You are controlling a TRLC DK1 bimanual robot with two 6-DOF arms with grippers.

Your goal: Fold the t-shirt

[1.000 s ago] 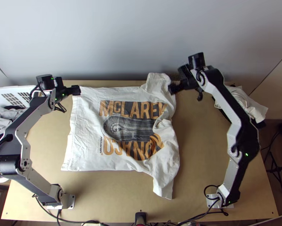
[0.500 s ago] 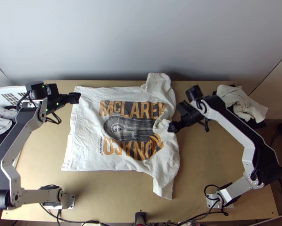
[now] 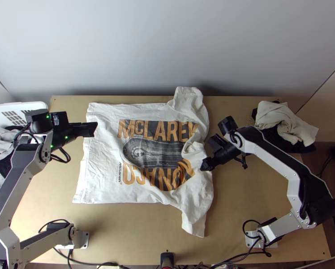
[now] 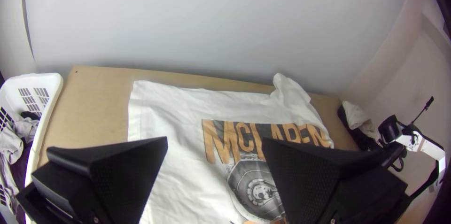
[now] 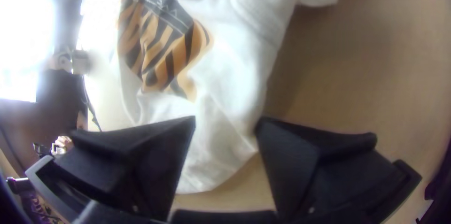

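In the top view my left gripper [image 3: 95, 129] is over the t-shirt's left edge, near its far left corner. My right gripper [image 3: 204, 167] is at the shirt's right edge, about halfway along. The white t-shirt [image 3: 102, 157] lies spread, print up, its right part rumpled, with one sleeve at the far side and one toward the near side. In the left wrist view the left gripper [image 4: 214, 143] stands open, the shirt [image 4: 174, 106] beyond it. The right wrist view has the right gripper [image 5: 225, 121] open, with white cloth [image 5: 230, 83] beyond and between its fingers.
A white basket [image 3: 33, 106] with grey and dark cloths stands at the table's left. A light cloth on dark cloth [image 3: 286, 121] lies at the far right corner. Bare wood [image 3: 136, 228] lies in front of the shirt.
My right gripper has come from the far right sleeve toward the near side, along the shirt's right edge. The left gripper has shifted slightly nearer. The shirt looks unmoved.
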